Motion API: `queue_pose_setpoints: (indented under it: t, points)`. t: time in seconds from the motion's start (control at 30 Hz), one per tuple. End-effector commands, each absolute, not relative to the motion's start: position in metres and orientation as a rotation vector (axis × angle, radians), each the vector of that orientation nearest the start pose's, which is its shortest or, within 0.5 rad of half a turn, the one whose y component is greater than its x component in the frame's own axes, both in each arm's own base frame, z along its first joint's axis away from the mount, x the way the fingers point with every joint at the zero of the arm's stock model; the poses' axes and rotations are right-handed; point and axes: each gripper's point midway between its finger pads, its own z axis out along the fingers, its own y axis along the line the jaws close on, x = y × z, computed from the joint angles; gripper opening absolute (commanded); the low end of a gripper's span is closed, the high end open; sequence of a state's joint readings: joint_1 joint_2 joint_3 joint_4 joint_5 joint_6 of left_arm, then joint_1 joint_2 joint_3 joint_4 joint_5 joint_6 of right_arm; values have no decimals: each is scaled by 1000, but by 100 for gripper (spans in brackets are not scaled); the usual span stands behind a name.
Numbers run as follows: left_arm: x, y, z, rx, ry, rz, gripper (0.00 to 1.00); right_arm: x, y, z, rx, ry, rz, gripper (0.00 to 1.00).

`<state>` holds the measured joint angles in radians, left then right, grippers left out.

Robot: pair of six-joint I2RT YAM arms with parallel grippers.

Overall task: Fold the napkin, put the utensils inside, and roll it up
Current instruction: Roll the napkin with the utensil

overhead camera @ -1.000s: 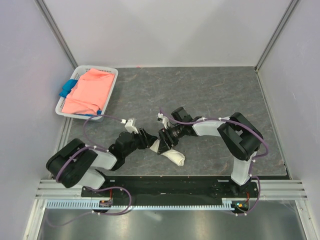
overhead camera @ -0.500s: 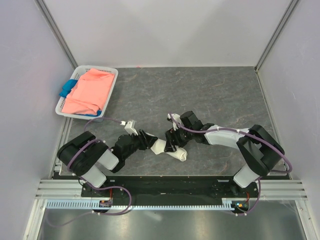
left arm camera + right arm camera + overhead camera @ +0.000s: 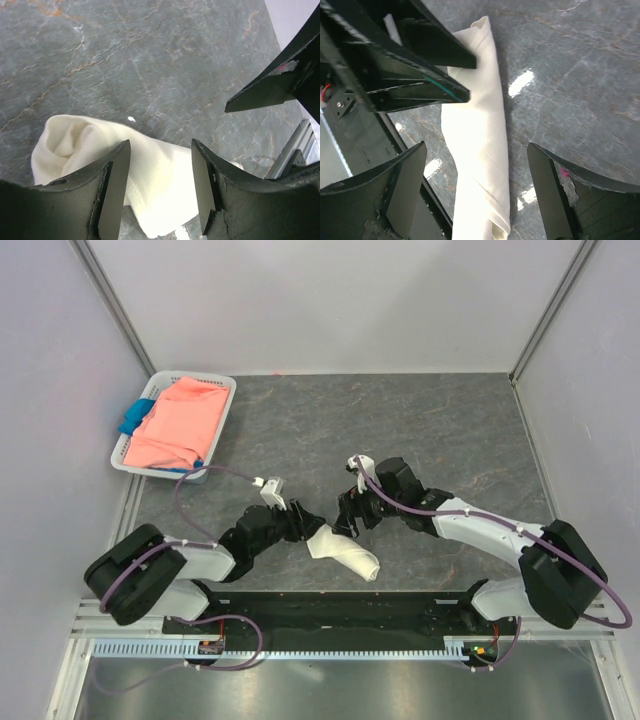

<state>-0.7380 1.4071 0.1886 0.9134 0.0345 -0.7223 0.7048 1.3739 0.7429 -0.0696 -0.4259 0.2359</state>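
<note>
L claw (image 3: 160,145): jaws apart, astride one end of the napkin (image 3: 155,175), not clamped on it. R claw (image 3: 476,147): jaws wide apart over the roll's mid, gripping nothing. Napkin is rolled into a tube, lying flat on the desk (image 3: 430,420) close to the near edge, approx mid-width. Basket (image 3: 150,471) w/ pink cloth (image 3: 180,420) sits at far-left corner.

Napkin (image 3: 345,554): off-white cloth, rolled into a snug tube.
Pose: lying flat and diagonal, layered folds showing at both ends.
Location: grey surface (image 3: 400,420), centre, near its front edge.
</note>
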Motion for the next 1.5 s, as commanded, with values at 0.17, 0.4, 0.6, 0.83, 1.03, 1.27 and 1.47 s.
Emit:
queue_pose_setpoints:
  t: [0.17, 0.4, 0.6, 0.83, 1.03, 1.27, 1.47]
  points:
    - [241, -243, 112, 47, 1992, -880, 65, 206, 289, 94, -759, 2229, 751, 91]
    - [248, -192, 139, -86, 2015, -709, 74, 209, 302, 80, -791, 2203, 529, 89]
    - [239, -175, 152, -98, 2025, -695, 75, 208, 318, 66, -911, 2181, 421, 88]
    - [234, -172, 156, -81, 2044, -690, 76, 211, 328, 56, -974, 2175, 373, 88]
    - [235, -172, 155, -73, 2054, -685, 76, 207, 332, 38, -1020, 2211, 377, 85]
    - [233, -174, 166, -61, 2053, -707, 76, 211, 323, 23, -1016, 2242, 302, 63]
    - [231, -173, 185, -45, 2026, -725, 77, 225, 316, 11, -1003, 2283, 293, 50]
